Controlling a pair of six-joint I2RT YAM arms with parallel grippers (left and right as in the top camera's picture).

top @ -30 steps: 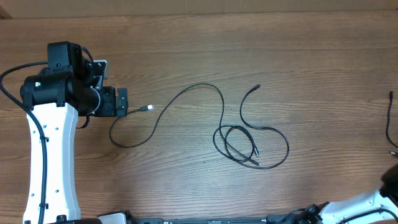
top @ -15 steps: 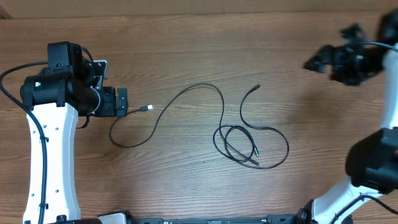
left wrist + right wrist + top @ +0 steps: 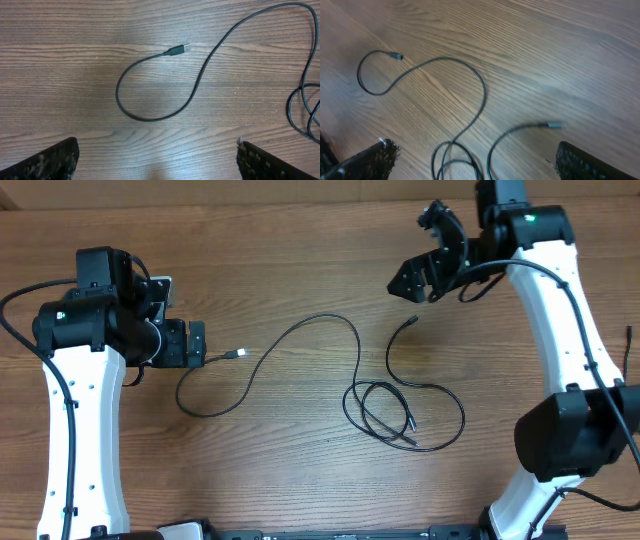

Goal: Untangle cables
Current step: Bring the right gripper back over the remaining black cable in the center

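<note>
1. Read the cables [image 3: 320, 318] first: two thin black cords lying flat on the table [image 3: 300, 240], crossing in a knot [image 3: 385, 415] of loose, slack loops.
2. Note the left gripper [image 3: 198, 346]: jaws spread wide, nothing held, hanging high over the wood. Find the silvery plug [image 3: 185, 48] just ahead of it, with a slack bend of the long cord curling back toward the gripper.
3. Note the right gripper [image 3: 415, 277]: jaws wide apart too, empty, raised above the table. Find the dark plug [image 3: 553, 124] ahead of it and off to the right in its wrist view, with the knot low in that view, between the two jaws.
4. Judge the step as the right gripper's reach for the upper bend of the long cord; no grasp made yet.
5. Come down with the jaws straddling the long cord at its upper bend, across its run rather than along it, and close only once both jaws are near the wood.
6. Draw that bend away from the knot slowly and low, feeding it back out through the loops.
7. Hold the silvery-plug end with the left gripper if the whole bundle drags along.
8. Stop if the loops cinch tighter; likely a sign of pulling the wrong way.
</note>
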